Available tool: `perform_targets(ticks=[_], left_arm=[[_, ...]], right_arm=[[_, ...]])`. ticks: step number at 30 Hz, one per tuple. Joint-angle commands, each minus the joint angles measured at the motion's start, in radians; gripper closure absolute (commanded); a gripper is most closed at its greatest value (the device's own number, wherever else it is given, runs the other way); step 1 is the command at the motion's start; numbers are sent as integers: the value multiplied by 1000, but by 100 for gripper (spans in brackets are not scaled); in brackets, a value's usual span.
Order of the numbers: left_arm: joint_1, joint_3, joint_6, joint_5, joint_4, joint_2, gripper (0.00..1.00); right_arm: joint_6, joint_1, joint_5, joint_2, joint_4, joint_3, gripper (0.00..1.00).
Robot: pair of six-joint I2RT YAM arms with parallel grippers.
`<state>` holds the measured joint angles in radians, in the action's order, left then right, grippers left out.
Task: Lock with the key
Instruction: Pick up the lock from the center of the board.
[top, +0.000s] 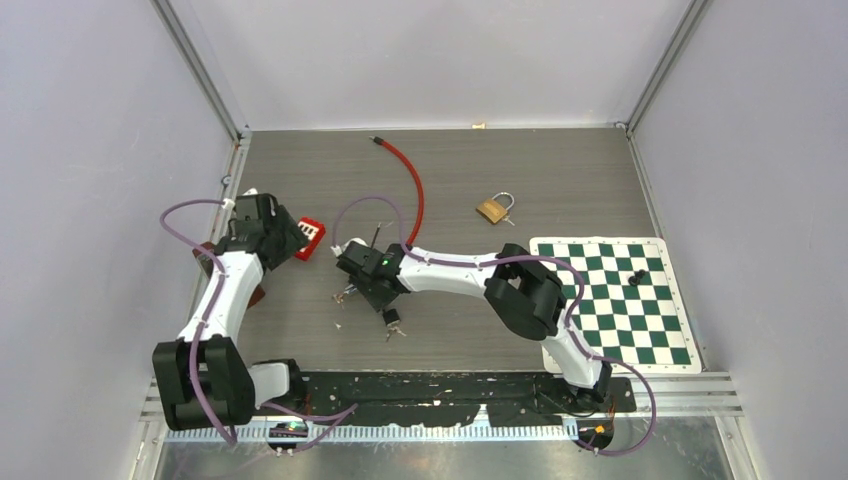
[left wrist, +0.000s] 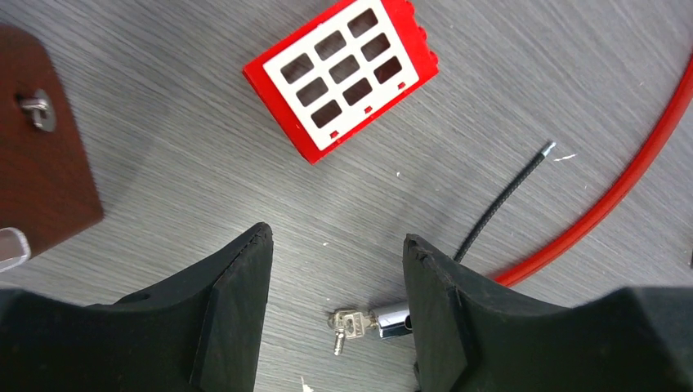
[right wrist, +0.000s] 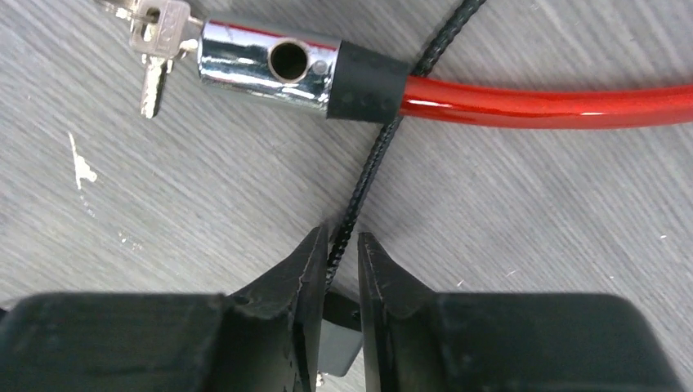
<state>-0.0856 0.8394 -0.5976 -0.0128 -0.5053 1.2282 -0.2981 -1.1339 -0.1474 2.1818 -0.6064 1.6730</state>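
Lock [right wrist: 270,65], cable type: chrome barrel with one round hole, black collar, glossy red cable [right wrist: 539,102]; silver keys [right wrist: 155,33] at the barrel's end. Lies flat on grey table [top: 560,170], left of centre. Left gripper [left wrist: 337,237] part open above keys. Right gripper [right wrist: 343,237] narrowed around black cord [right wrist: 384,147]; actual pinch cannot be told.

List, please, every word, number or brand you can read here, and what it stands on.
No text can be read.
Any stamping on the keys is blurred.
Any brand on the padlock is too small to read.
No lettering shows on the chess mat.
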Motion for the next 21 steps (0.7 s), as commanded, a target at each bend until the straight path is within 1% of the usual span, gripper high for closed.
perform_targets(ticks=[1,4,6,8,9,10,14,18,19,21], left_arm=[[-3,36,19,-73,32,-60,41],[-3,43,28,-73,27,-77,41],[-3,40,29,-75,26,-91,41],[-3,38,30,-74,27,-102,41],[-3,37,29,-70,27,-109,41],[-3,35,26,-64,30,-114,41],[-3,44,25,-30,32,-130,40],[-3,57,23,52,37,-145,39],[-3,61,22,71,34,-151,39],[-3,72,18,114,29,-164,39]], right_arm=[[0,12,74,26,-119,66,75],[-2,27,125,40,-167,97,74],[-4,36,133,52,-184,111,74],[-2,38,133,64,-198,125,82],[4,39,159,69,-204,131,91],[8,39,161,70,-214,147,94],[41,52,166,28,-216,225,95],[55,94,301,-20,-223,341,95],[52,102,359,-27,-226,367,95],[47,128,435,-54,-231,379,95]])
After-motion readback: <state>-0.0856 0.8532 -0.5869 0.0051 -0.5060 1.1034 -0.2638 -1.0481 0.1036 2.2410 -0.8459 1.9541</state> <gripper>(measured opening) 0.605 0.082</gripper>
